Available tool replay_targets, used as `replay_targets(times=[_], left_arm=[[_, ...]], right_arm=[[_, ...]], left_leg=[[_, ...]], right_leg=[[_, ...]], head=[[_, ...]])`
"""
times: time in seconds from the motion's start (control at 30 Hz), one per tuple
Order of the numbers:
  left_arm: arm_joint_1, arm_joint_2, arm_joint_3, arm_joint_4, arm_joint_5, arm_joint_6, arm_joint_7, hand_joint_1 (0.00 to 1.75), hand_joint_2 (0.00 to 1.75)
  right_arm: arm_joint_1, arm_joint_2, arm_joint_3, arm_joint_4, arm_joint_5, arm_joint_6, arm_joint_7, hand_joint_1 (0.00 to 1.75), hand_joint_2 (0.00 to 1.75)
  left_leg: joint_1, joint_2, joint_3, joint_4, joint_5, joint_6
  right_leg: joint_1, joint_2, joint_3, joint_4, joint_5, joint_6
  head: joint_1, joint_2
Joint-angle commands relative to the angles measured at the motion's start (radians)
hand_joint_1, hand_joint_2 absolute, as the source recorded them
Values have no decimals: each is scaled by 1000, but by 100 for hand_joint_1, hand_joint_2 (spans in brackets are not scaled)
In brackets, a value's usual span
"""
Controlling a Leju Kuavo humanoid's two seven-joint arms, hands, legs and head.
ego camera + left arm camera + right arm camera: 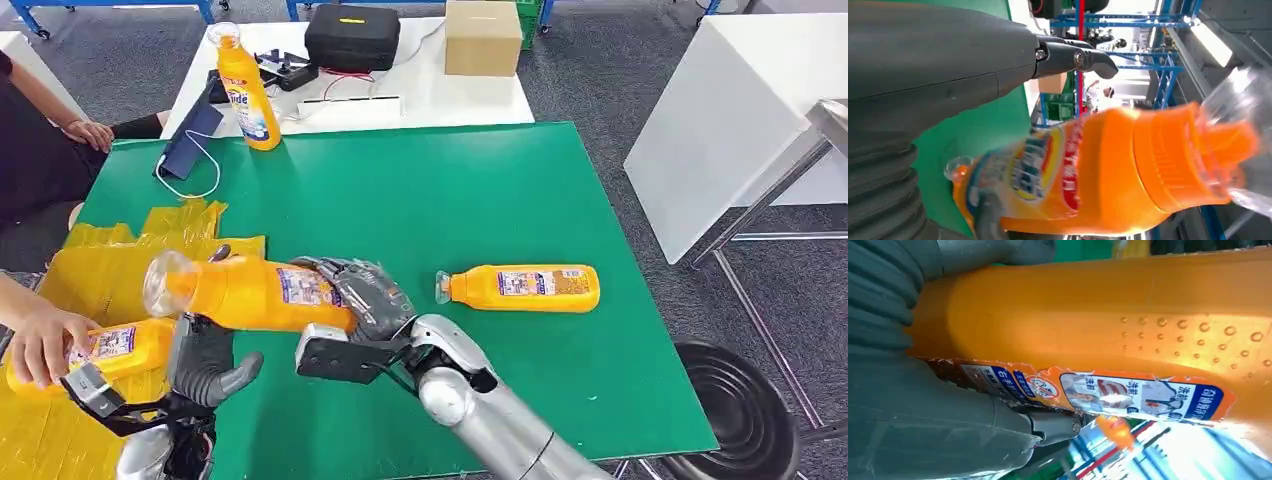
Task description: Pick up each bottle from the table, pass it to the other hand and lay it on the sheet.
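My right hand point(365, 295) wraps the base of an orange plastic detergent bottle point(250, 290), holding it level over the green table point(450, 200) so its clear cap reaches leftward; my left hand point(205, 360) waits just beneath, fingers apart, beside the crumpled yellow sheet point(110, 270).

A black case point(352, 36) and a cardboard box point(483, 37) sit on a white table point(480, 100) beyond the green tabletop point(450, 200). A dark device point(188, 140) with a white cable point(200, 170) lies at the tabletop's far left corner. A person's hand point(40, 340) reaches in at left, another rests near the corner point(92, 133). A round black stool point(745, 420) stands at lower right.
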Motion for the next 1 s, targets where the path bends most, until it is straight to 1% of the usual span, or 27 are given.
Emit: replay_targets(times=[0.03,0.3,0.47,0.57,0.6,0.63,0.67,0.7,1.0], left_arm=[[-7,10,-26,21,-3,2,-3,0,175],[-9,10,-26,21,-3,2,-3,0,175],[3,15,8,28,4,11,-12,0,175],[14,12,40,29,24,6,-26,0,175],[16,10,47,29,32,-1,-30,12,175],[17,8,53,29,36,-8,-32,162,175],[17,5,57,28,38,-13,-34,175,175],[17,2,60,30,39,-17,-35,175,175],[13,-2,69,37,44,-31,-39,175,175]], right_arm=[[-51,37,165,111,26,12,6,175,175],[-55,32,164,112,25,14,6,175,175],[-35,25,270,94,49,30,-5,175,175],[-22,11,312,81,58,28,-5,175,175],[-22,7,319,79,60,27,-4,175,175],[-24,4,323,81,59,22,-2,175,175],[-28,2,324,84,56,19,0,175,175],[-32,2,322,91,51,16,3,175,175],[-45,7,313,114,47,16,5,175,175]], left_leg=[[0,1,2,0,-1,-1],[0,-1,1,0,0,-1],[1,0,2,-1,-1,-1],[0,0,2,-1,-1,-1],[1,0,3,-1,-1,-1],[1,0,2,-1,-1,-1],[1,-1,3,-1,-1,-1],[1,-1,1,-1,0,-1],[1,-2,0,-1,0,-1]], right_leg=[[0,1,2,0,0,0],[0,0,1,0,0,0],[0,1,1,-1,0,0],[0,1,1,-1,0,0],[1,1,3,-1,-1,0],[1,0,2,-1,0,0],[1,0,3,-1,-1,0],[1,-1,1,-1,-1,0],[1,-1,0,-1,0,0]], head=[[0,0],[0,0],[0,0],[0,0],[0,0],[0,0],[0,0],[0,0],[0,0]])
